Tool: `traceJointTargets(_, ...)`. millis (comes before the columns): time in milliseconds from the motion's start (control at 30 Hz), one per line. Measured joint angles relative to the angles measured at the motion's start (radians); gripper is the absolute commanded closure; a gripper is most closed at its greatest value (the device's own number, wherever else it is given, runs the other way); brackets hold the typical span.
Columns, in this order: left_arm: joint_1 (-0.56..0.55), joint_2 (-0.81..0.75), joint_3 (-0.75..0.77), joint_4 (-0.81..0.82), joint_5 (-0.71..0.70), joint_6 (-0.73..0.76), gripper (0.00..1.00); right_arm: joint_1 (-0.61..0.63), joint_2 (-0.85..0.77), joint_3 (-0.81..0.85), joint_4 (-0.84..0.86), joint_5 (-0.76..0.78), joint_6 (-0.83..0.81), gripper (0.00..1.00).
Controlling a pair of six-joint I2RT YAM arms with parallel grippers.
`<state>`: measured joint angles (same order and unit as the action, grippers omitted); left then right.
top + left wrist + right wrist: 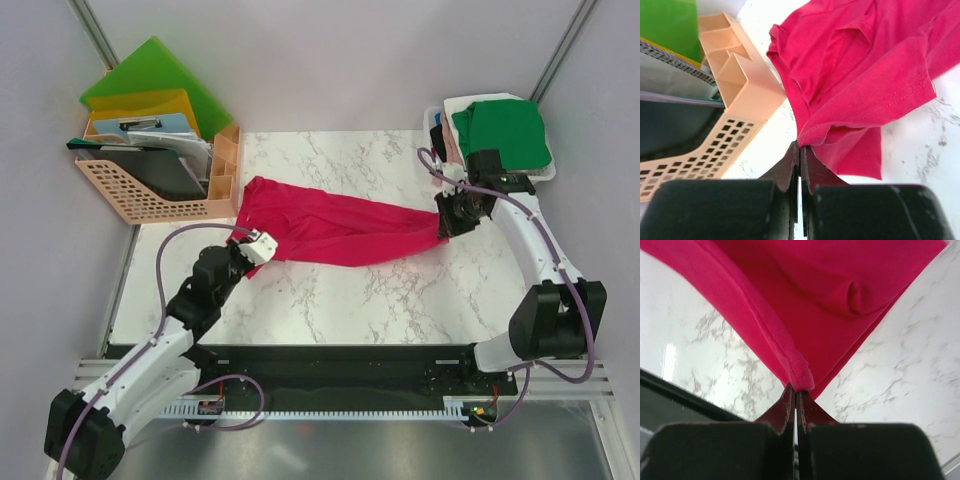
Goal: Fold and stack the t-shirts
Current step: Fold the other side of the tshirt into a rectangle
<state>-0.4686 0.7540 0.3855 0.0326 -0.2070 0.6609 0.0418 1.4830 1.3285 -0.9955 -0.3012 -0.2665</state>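
Observation:
The crimson-pink t-shirt (340,228) is stretched across the marble table between my two grippers. My left gripper (247,243) is shut on its left edge; in the left wrist view (801,146) the cloth (860,75) bunches at the fingertips. My right gripper (447,222) is shut on its right hem; in the right wrist view (796,390) the stitched hem (801,371) sits pinched between the tips. A green t-shirt (502,132) lies on top of other folded shirts, white and beige-pink, in a white bin (545,172) at the back right.
A peach plastic file rack (150,190) with green and yellow folders (150,85) stands at the back left, close to the shirt's left end; it also shows in the left wrist view (740,95). A black strip (330,360) runs along the table's near edge.

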Motion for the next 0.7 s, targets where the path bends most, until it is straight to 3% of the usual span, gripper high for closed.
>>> traceJointTargets(167,0.000,-0.084,0.032,-0.134,0.018,-0.052,0.98,0.000,-0.092,-0.105,-0.087,-0.019,-0.014,1.00)
traceJointTargets(333,0.000,-0.150,0.050,-0.209,0.027,-0.078,0.98,0.000,-0.153,-0.095,-0.134,-0.025,-0.028,1.00)
traceJointTargets(700,0.000,-0.032,0.088,-0.232,0.037,-0.084,0.98,0.000,0.118,-0.076,-0.151,-0.039,-0.079,1.00)
